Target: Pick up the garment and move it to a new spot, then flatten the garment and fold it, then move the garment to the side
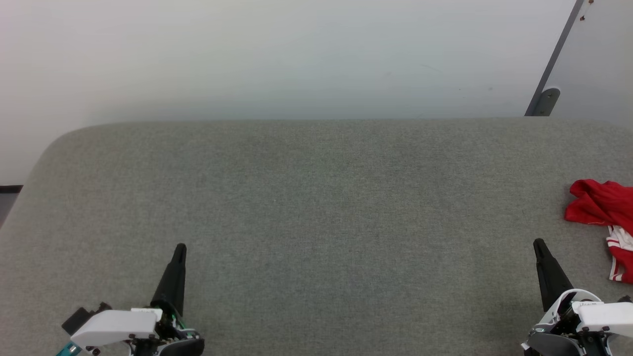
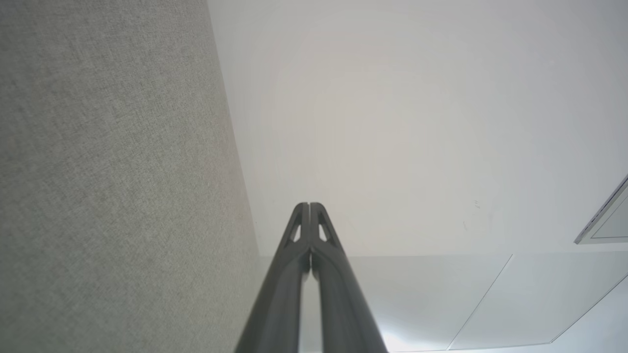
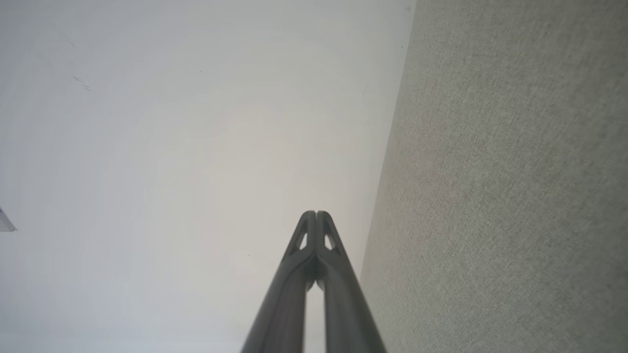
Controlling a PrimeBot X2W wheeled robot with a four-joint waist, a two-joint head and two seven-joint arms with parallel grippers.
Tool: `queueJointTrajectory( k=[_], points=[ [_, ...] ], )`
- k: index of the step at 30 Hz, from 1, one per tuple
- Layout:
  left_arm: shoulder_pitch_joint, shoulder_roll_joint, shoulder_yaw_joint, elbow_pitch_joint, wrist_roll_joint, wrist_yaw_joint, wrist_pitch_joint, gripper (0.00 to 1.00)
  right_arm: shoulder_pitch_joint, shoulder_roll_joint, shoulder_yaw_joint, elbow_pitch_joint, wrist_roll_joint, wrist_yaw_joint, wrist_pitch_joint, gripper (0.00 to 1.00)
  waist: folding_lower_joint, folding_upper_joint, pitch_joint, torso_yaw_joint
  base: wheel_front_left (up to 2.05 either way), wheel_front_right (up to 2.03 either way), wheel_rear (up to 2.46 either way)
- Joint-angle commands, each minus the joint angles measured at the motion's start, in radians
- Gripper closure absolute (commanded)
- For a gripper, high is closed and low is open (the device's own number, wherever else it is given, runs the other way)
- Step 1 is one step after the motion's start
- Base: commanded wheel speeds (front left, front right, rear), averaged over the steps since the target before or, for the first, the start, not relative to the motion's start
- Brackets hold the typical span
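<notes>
- Your main risk is the garment (image 1: 601, 207) itself: it lies bunched at the far right edge of the head view and is partly cut off there, so you cannot tell how much of it runs on or how close it sits to the side of the grey fabric surface (image 1: 316, 198); a reach made on that partial sight could pinch one thin fold that slips out, or shove the heap off the side
- Both grippers are closed and hold nothing: the left gripper (image 1: 179, 247) and the right gripper (image 1: 538, 243) each show as a single dark spike, and in the wrist views the fingertips (image 2: 303, 209) of the left and the fingertips (image 3: 310, 218) of the right are pressed together; go down on the cloth like that and you will only prod and drag it, so spread the jaws first
- The heap is crumpled, red cloth above a white piece with striped trim; catching the trim alone would probably lift it tangled and make flattening harder
- The garment lies to the right of the right gripper and slightly farther up the surface, near it but apart, not touching
- The left gripper sits at the lower left, well apart from the garment, with bare grey surface between them
</notes>
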Motion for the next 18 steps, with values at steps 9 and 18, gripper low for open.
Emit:
queueJointTrajectory(
  k=[9, 18],
  points=[
    [-0.010, -0.003, 0.004, 0.001, 0.002, -0.003, 0.004, 1.00, -0.003, 0.004, 0.003, 0.000, 0.004, -0.001, 0.001, 1.00, -0.0001, 0.0000, 0.000, 0.000, 0.00, 0.00, 0.00],
    [-0.010, -0.004, 0.005, 0.001, 0.003, -0.003, 0.005, 1.00, -0.003, 0.004, 0.003, 0.000, 0.004, -0.001, 0.001, 1.00, -0.0001, 0.0000, 0.000, 0.000, 0.00, 0.00, 0.00]
  ],
)
